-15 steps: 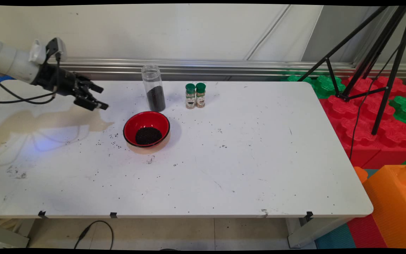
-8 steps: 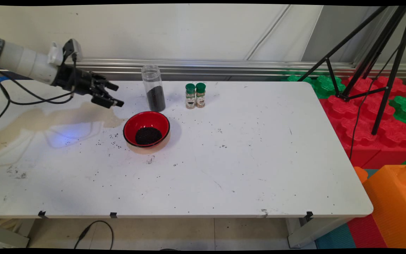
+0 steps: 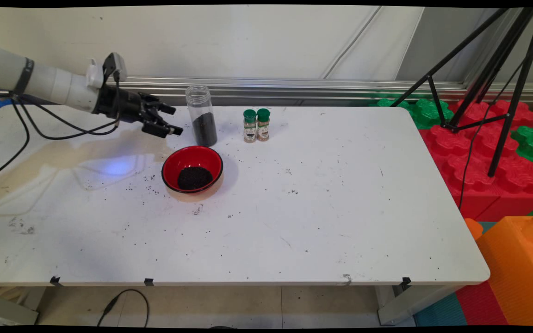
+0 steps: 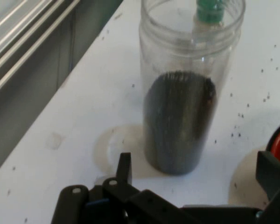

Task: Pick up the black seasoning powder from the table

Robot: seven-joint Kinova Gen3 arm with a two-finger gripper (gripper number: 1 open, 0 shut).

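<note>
The clear plastic jar [image 3: 201, 115], lidless and upright with dark granules filling its lower half, stands at the far side of the white table [image 3: 322, 212], at about 12 o'clock from the red bowl [image 3: 192, 169]. In the hand view the jar [image 4: 186, 93] rises straight ahead of the fingers, close but not touched.

Starting nearest the camera, the table's front half carries only scattered dark specks. Further in sits the red bowl, black-rimmed, with a heap of the same dark granules [image 3: 194, 178] in its bottom. Loose grains lie around it, thickest toward 8 o'clock.

Beyond the bowl, at its 10 o'clock, the black gripper [image 3: 171, 121] hangs above the tabletop, pointing toward the jar, which lies at its 3 o'clock just beside the fingertips. Its two fingers are spread apart and hold nothing.

At 3 o'clock from the jar, a little apart, two small spice bottles [image 3: 256, 125] with green caps stand touching side by side. A green cap also shows through the jar's mouth in the hand view.
</note>
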